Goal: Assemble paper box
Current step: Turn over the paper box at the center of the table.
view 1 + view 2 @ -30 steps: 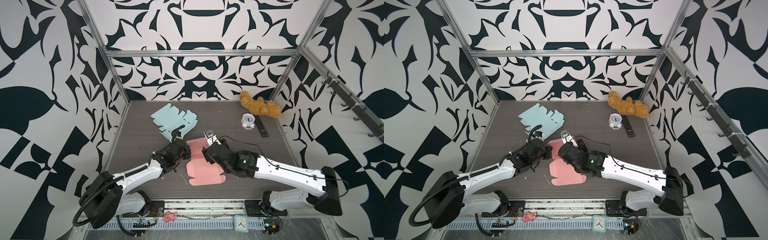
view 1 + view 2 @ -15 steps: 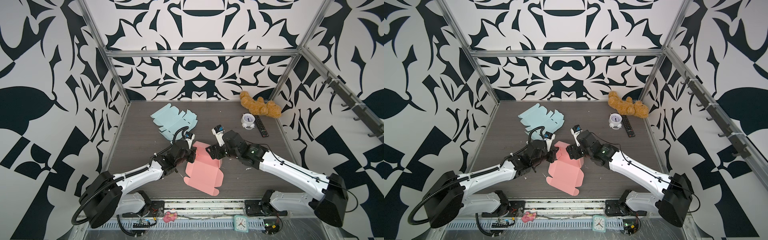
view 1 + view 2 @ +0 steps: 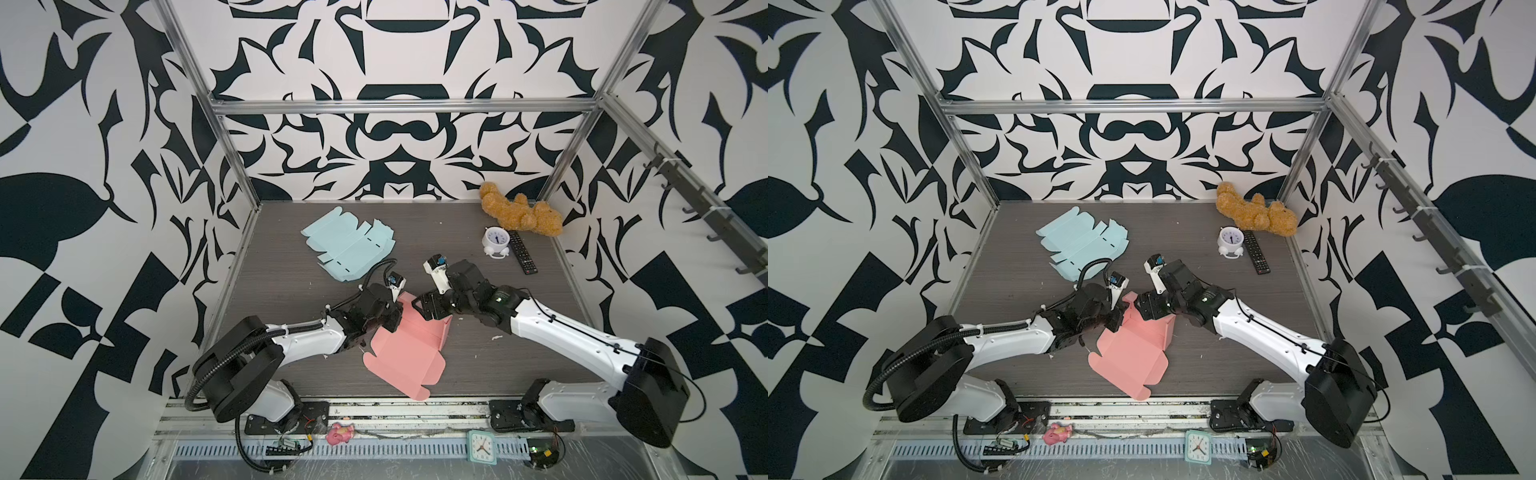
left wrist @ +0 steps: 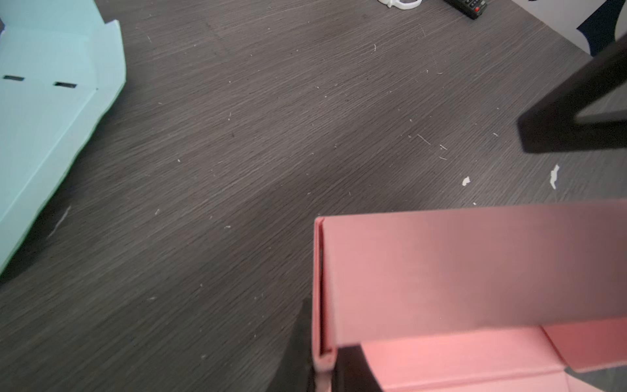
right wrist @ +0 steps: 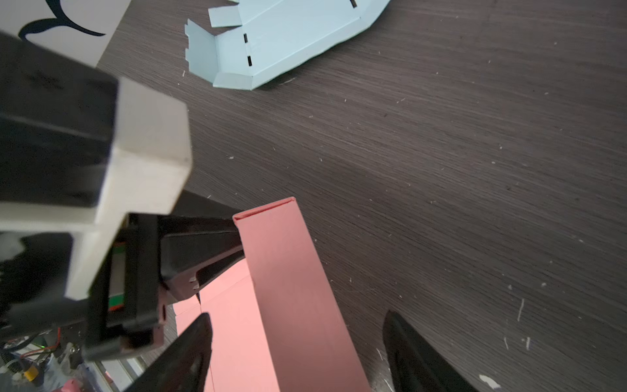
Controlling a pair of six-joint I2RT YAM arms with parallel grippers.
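A pink paper box [image 3: 405, 359] [image 3: 1133, 357], partly folded, lies at the table's front middle with one long wall standing up. My left gripper [image 3: 395, 316] [image 3: 1116, 321] is shut on the near end of that doubled wall [image 4: 475, 271], and its jaws [image 4: 322, 370] pinch the fold. My right gripper [image 3: 432, 309] [image 3: 1152, 311] is open at the wall's other end. The pink wall [image 5: 288, 288] runs between the right gripper's [image 5: 297, 315] spread fingers, which do not press it. The left gripper's fingers [image 5: 203, 258] show in the right wrist view beside the wall.
A flat light-blue box blank [image 3: 349, 245] [image 3: 1084, 245] lies behind the arms at back left. At back right are a teddy bear [image 3: 519, 214], a white alarm clock [image 3: 496, 243] and a black remote [image 3: 523, 257]. Metal frame posts border the table.
The right arm has drawn back off the pink sheet toward the right and now straddles the raised wall. The pink box has turned and shifted forward, with the left gripper still holding it.
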